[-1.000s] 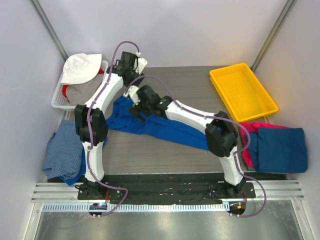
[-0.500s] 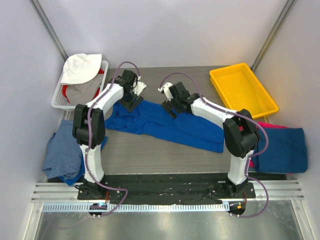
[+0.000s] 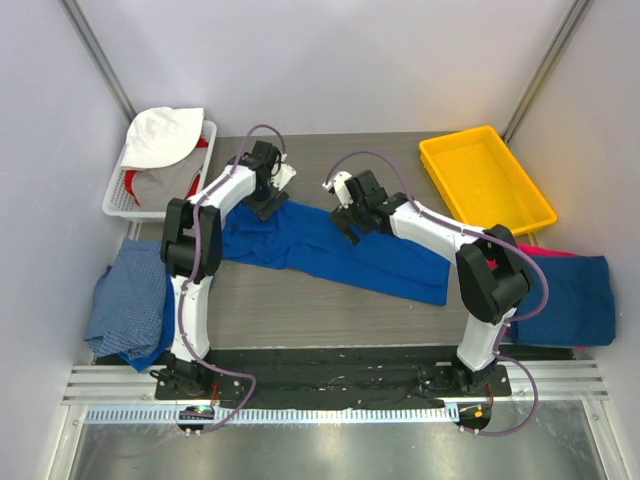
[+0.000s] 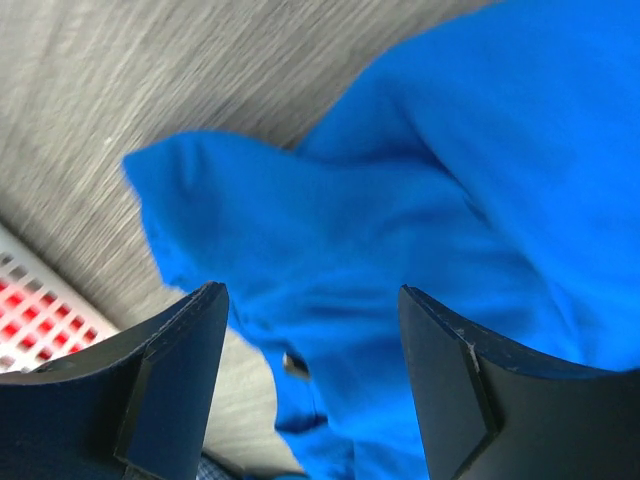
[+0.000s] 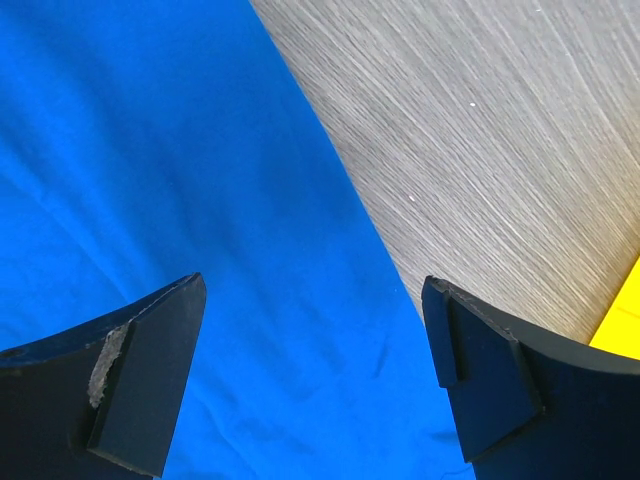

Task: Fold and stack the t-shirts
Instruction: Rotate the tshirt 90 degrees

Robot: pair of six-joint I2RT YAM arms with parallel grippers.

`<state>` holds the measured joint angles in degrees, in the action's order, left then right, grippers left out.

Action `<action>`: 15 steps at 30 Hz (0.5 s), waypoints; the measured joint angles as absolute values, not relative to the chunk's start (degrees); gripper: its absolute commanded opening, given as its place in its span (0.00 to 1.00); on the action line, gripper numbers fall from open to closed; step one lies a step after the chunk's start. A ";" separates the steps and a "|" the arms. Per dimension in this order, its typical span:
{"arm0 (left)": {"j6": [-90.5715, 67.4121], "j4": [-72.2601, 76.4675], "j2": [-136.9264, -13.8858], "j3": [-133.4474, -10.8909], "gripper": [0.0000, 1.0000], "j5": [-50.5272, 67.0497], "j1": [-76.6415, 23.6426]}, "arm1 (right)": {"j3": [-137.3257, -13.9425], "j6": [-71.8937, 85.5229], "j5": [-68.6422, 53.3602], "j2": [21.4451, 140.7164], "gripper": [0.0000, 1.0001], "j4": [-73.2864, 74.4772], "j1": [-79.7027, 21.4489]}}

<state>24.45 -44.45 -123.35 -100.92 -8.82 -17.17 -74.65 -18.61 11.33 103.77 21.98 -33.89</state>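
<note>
Overhead, the royal blue t-shirt (image 3: 330, 250) lies rumpled in a slanting band across the middle of the table (image 3: 330, 310), from far left to near right. The left gripper (image 3: 264, 203) hangs over the shirt's bunched far-left end, jaws parted and empty. Its wrist view shows a loose flap of cloth between the fingers (image 4: 170, 380). The right gripper (image 3: 347, 222) is poised over the far edge of the same shirt, jaws wide, nothing held. The cloth's edge runs between its fingers (image 5: 135, 385), with bare table to one side.

The step in hand appears to be seizing two points on the far edge so the garment can be spread flat before folding. Each gripper should come down on a single layer at the edge rather than on bunched folds, and close fully before pulling. The two should then draw apart evenly so that the cloth does not twist. At the near right, a dark blue shirt (image 3: 560, 290) lies folded on a pink shirt (image 3: 550, 250), probably the stack.
</note>
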 measured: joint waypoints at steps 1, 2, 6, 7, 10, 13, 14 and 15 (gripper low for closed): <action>24.64 -44.34 -124.68 -101.45 0.72 -9.34 -17.12 | -74.43 -18.46 11.14 103.31 0.98 21.93 -33.89; 24.82 -44.25 -126.04 -102.06 0.73 -9.82 -17.06 | -74.22 -18.26 10.90 102.67 0.98 22.00 -33.89; 25.98 -44.45 -129.51 -106.19 0.73 -11.25 -16.80 | -73.58 -17.87 10.55 100.55 0.98 22.11 -33.89; 26.09 -44.10 -130.21 -107.13 0.72 -11.60 -16.67 | -73.32 -17.85 10.52 99.90 0.98 22.20 -33.89; 26.94 -44.18 -132.38 -110.26 0.72 -12.86 -16.25 | -72.25 -17.87 10.61 97.56 0.98 22.44 -33.89; 27.79 -44.16 -134.50 -113.49 0.72 -14.20 -16.03 | -70.43 -18.11 11.20 95.11 0.98 22.35 -33.89; 28.10 -44.07 -135.20 -114.61 0.72 -14.61 -15.99 | -69.54 -18.28 11.51 94.24 0.98 22.33 -33.89; 28.40 -43.92 -135.61 -115.20 0.73 -14.90 -15.97 | -68.73 -18.39 11.64 93.58 0.98 22.41 -33.89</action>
<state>28.40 -43.92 -135.61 -115.20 -14.90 -15.97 -68.73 -18.39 11.64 93.58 22.41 -33.89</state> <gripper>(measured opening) 0.725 0.977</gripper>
